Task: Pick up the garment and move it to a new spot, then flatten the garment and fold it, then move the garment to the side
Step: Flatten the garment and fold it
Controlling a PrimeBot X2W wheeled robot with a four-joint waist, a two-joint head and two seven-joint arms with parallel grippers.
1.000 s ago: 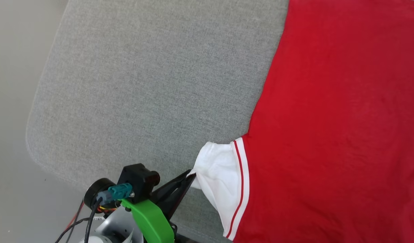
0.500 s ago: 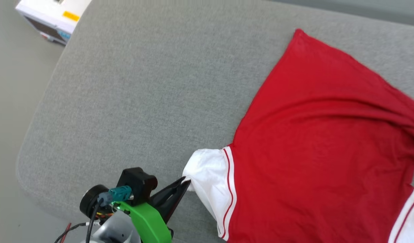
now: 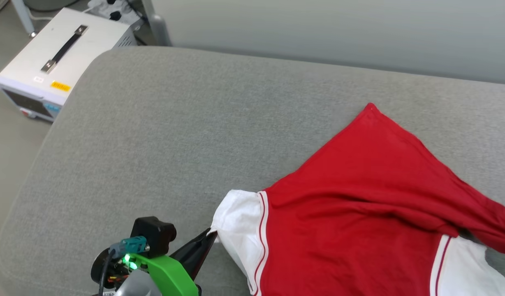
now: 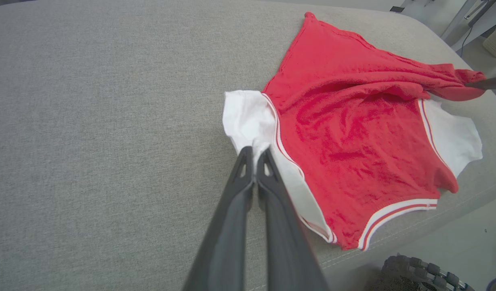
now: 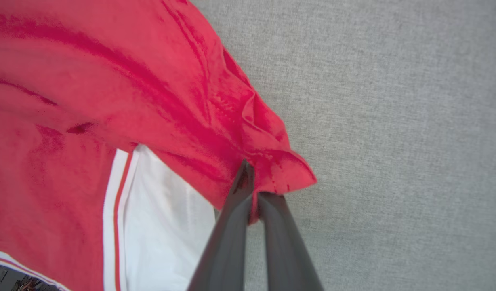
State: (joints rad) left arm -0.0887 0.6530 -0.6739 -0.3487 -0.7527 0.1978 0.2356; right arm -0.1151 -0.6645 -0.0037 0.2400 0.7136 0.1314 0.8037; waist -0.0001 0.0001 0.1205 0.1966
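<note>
Red garment (image 3: 351, 213) is laid on the grey cushion (image 3: 154, 135), toward its right and near side, plain red side up, wrinkled, not flat. Left gripper (image 4: 255, 152) is clamped on the edge of the left sleeve (image 3: 236, 222): fingers are pressed together with white cloth pinched at the tips, and the sleeve is drawn out to a point toward them. Right gripper (image 5: 253, 184) is clamped on a red hem corner (image 5: 284, 169), with the cloth bunched above the tips. That corner is pulled over part of the right sleeve (image 5: 163, 226), so a red fold is stretched across the shirt from its far tip. Both sleeves are bordered by red-white stripes. In the left wrist view, striped trim (image 4: 397, 212) is seen at the cushion's near edge. A white box (image 3: 51, 53) with a black handle is set on the floor (image 3: 5, 135) just beyond the cushion's far left corner.
</note>
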